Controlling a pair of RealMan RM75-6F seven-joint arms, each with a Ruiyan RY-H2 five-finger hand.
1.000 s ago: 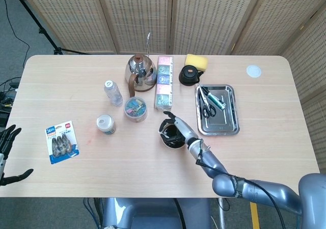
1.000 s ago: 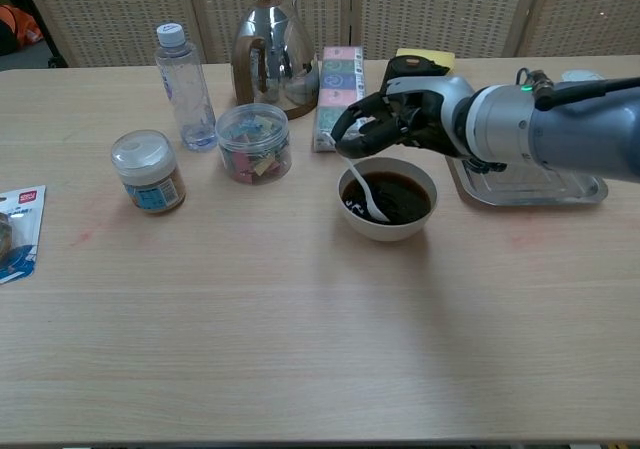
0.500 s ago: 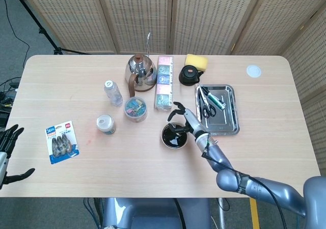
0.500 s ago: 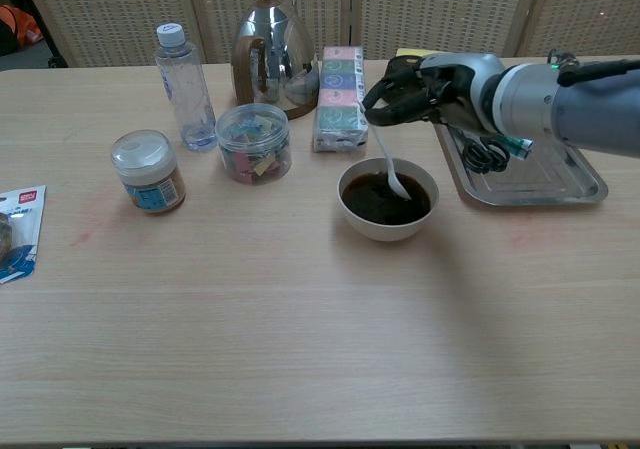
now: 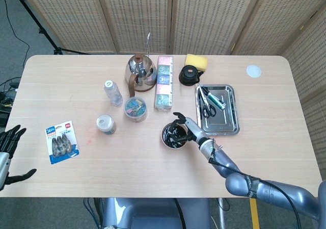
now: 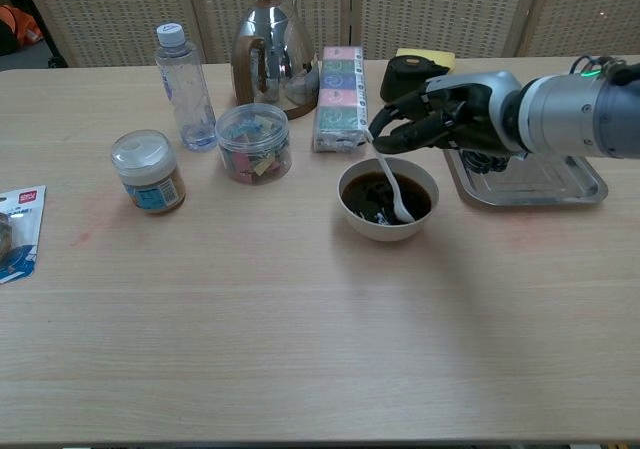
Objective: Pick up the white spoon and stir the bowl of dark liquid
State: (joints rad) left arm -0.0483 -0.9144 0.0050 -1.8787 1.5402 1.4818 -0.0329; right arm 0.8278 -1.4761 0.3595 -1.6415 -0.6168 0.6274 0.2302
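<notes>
A white bowl (image 6: 389,228) (image 5: 164,140) of dark liquid stands near the middle of the table. The white spoon (image 6: 393,183) slants down into the liquid, its tip near the bowl's right side. My right hand (image 6: 440,122) (image 5: 185,128) hovers over the bowl's far right rim and pinches the spoon's handle. In the head view the spoon is hard to make out under the hand. My left hand (image 5: 7,150) hangs off the table's left edge, fingers spread, holding nothing.
Behind the bowl stand a tissue box (image 6: 337,97), a clear jar of clips (image 6: 253,143), a metal kettle (image 6: 272,49) and a water bottle (image 6: 183,88). A metal tray (image 6: 545,180) with scissors lies to the right. A small jar (image 6: 146,172) and a packet (image 5: 60,142) sit left.
My right hand has swung the spoon from the bowl's left side to the far right, then drawn it toward the near right, staying in the liquid. The left hand barely moved.
</notes>
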